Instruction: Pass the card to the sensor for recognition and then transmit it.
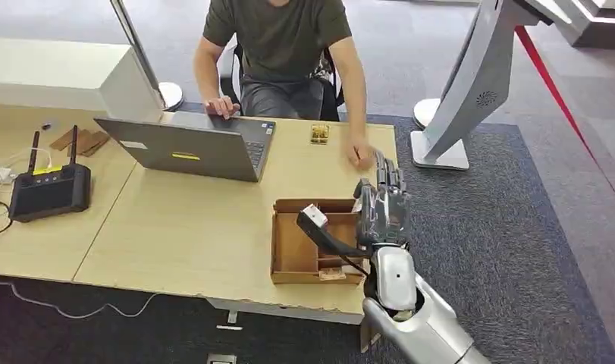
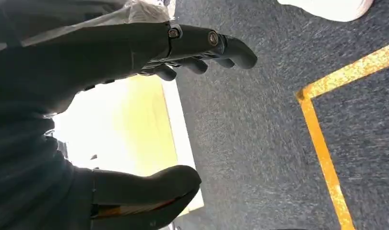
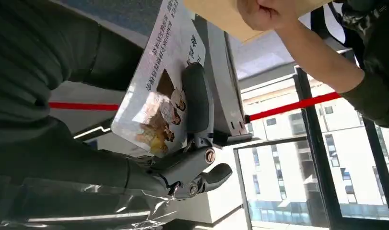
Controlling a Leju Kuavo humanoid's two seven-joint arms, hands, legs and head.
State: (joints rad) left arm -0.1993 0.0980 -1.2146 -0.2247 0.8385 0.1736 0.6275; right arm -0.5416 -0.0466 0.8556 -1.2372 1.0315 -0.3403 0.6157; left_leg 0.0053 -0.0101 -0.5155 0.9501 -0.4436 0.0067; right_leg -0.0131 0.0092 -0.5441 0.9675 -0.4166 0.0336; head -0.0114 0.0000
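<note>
My right hand [image 1: 381, 206] is raised over the table's right end, just beyond a shallow cardboard box [image 1: 289, 250]. In the right wrist view this hand [image 3: 182, 165] holds a printed card [image 3: 154, 96] with pictures and text, a finger [image 3: 197, 103] pressed across the card's face. A black stalk with a white head, the sensor [image 1: 313, 217], reaches left over the box from my right wrist. A person's hand [image 1: 359, 157] rests on the table a little past my fingers. My left hand [image 2: 87, 57] hangs over grey carpet, fingers apart and holding nothing.
A person sits at the far side behind an open laptop [image 1: 190, 144]. A black router [image 1: 50, 189] stands at the left and a small gold object [image 1: 319, 133] lies near the far edge. A white kiosk stand [image 1: 471, 83] rises off the table's right.
</note>
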